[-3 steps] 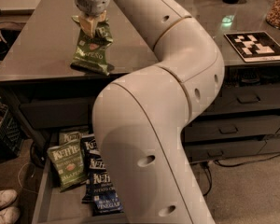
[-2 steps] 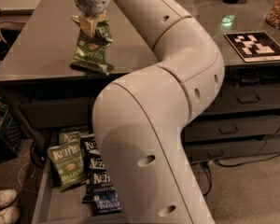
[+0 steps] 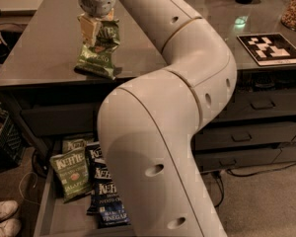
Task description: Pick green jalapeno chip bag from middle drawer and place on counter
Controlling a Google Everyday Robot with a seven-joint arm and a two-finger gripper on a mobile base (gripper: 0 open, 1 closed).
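Dim warm light is glancing off the grey tabletop (image 3: 39,48), where the claw (image 3: 96,27) is releasing the green jalapeno chip bag (image 3: 98,57). Dark handled drawers (image 3: 256,105) are lining the right; cables (image 3: 266,171) are trailing over beige carpet (image 3: 261,206), white shoes (image 3: 2,217) sitting bottom left.

camera view: single, sat high behind the arm (image 3: 163,152), faced down and forward | elbow close, filled the centre | bench (image 3: 39,53) lay beyond, middle drawer (image 3: 45,216) bottom left | gripper (image 3: 97,27) top left over the bench, releasing green jalapeno chip bag (image 3: 96,58)
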